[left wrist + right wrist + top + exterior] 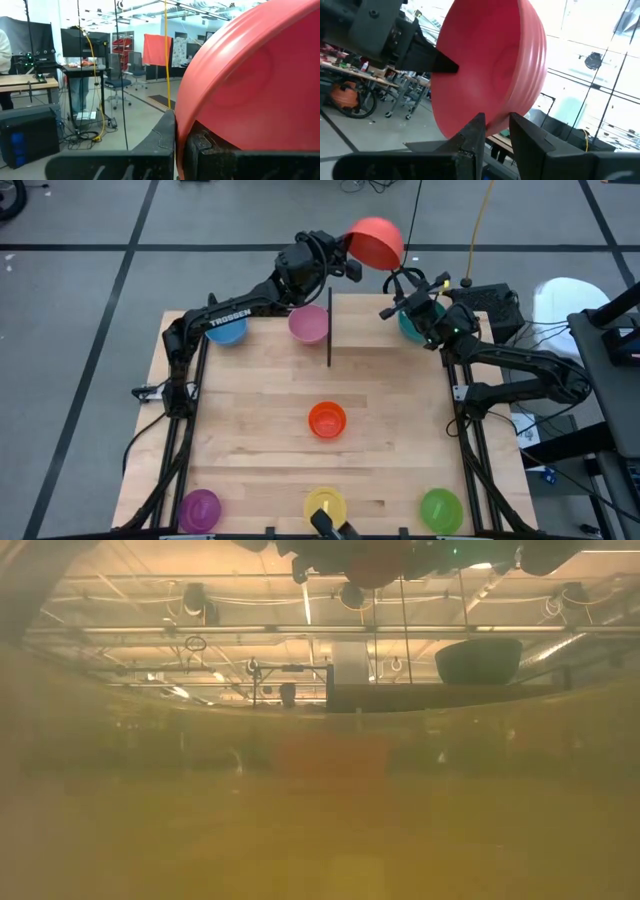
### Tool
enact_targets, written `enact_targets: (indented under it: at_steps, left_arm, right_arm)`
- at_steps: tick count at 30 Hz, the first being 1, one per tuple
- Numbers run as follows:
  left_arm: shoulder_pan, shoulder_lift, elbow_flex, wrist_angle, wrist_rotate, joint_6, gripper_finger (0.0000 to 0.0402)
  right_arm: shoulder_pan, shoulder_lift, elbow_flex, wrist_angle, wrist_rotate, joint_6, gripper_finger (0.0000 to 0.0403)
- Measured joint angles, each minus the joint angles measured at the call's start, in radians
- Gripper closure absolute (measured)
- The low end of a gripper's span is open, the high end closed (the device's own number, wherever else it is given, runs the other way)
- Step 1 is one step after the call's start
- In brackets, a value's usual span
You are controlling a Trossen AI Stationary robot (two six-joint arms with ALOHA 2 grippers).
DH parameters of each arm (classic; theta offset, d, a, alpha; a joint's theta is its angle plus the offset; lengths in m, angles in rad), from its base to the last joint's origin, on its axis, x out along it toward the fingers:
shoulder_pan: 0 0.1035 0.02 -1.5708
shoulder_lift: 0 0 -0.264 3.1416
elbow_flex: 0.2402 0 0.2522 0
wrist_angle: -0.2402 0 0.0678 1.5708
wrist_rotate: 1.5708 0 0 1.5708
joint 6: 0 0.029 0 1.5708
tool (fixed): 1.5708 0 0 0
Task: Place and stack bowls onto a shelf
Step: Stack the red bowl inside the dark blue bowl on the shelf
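Observation:
The red bowl (375,242) is in the air beyond the table's far edge, between both grippers. My left gripper (350,258) is shut on it from the left and my right gripper (398,278) is part open around the rim from the near right. The shelf (370,340), with its black bar (329,330), stands at the far middle of the table. The teal bowl (410,328) sits on it under my right arm, and also shows in the low view (478,660). The pink bowl (308,323) and the blue bowl (226,328) stand on the table left of the bar. My left gripper pinches the red bowl's rim (181,125) between its two fingers, one on the outer wall (205,145) and one on the other side. The fingers come roughly level from the table's left. The bowl is lifted clear and tipped on its side. My right gripper has the bowl's rim (497,117) between its two fingers, at the side opposite my left gripper. The fingers (475,130) slant up from the near right. The bowl stands above them, clear of shelf and table.
The orange bowl (327,420) sits mid-table. The purple bowl (199,508), yellow bowl (325,505) and green bowl (441,508) stand along the near edge. The yellow bowl blocks most of the low view. Cables and equipment (500,305) lie off the table's far right corner.

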Motion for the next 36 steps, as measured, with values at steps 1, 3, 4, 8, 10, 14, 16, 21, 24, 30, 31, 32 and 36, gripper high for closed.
enact_targets:
  at_steps: [1,3,4,8,10,14,16,21,24,30,31,32,36]
  left_arm:
    - [-0.002,0.0,0.0,-0.008,-0.001,0.0,0.0397]
    - [-0.006,-0.001,0.0,-0.02,-0.002,0.0,0.0397]
    - [-0.008,-0.001,0.0,-0.022,-0.002,0.0,0.0397]
    - [-0.023,-0.001,0.002,-0.034,-0.002,0.001,0.0397]
    - [-0.03,-0.001,0.002,-0.044,-0.003,0.0,0.0397]
    - [-0.044,-0.002,0.003,-0.072,-0.007,-0.011,0.0397]
    - [-0.051,-0.003,0.003,-0.088,-0.008,-0.024,0.0397]
    - [-0.056,-0.003,0.003,-0.119,-0.018,-0.033,0.0397]
    - [-0.058,-0.003,0.003,-0.131,-0.022,-0.049,0.0397]
    - [-0.061,-0.001,0.001,-0.139,-0.017,-0.065,0.0397]
    - [-0.063,-0.001,0.001,-0.14,-0.017,-0.065,0.0397]
    - [-0.065,0.0,0.001,-0.14,-0.018,-0.065,0.0397]
    - [-0.066,0.001,0.0,-0.143,-0.016,-0.065,0.0397]
  right_arm:
    - [0.0,0.002,0.0,0.003,0.004,0.0,0.0323]
    - [0.0,0.004,0.0,0.007,0.035,-0.006,0.0323]
    - [0.0,0.005,0.0,0.013,0.054,-0.017,0.0323]
    - [0.0,0.004,0.0,0.024,0.077,-0.045,0.0323]
    - [0.0,0.003,0.0,0.047,0.078,-0.053,0.0323]
    - [-0.001,0.003,0.0,0.062,0.081,-0.057,0.0323]
    - [-0.003,0.003,0.0,0.063,0.084,-0.058,0.0323]
    - [-0.016,0.003,0.0,0.062,0.084,-0.049,0.0323]
    - [-0.025,0.003,0.0,0.062,0.083,-0.048,0.0332]
    - [-0.046,0.002,0.0,0.066,0.084,-0.045,0.037]
    - [-0.048,0.002,0.0,0.069,0.084,-0.045,0.0376]
    - [-0.049,0.001,0.0,0.071,0.085,-0.044,0.0382]
    - [-0.05,0.001,0.0,0.073,0.091,-0.041,0.0397]
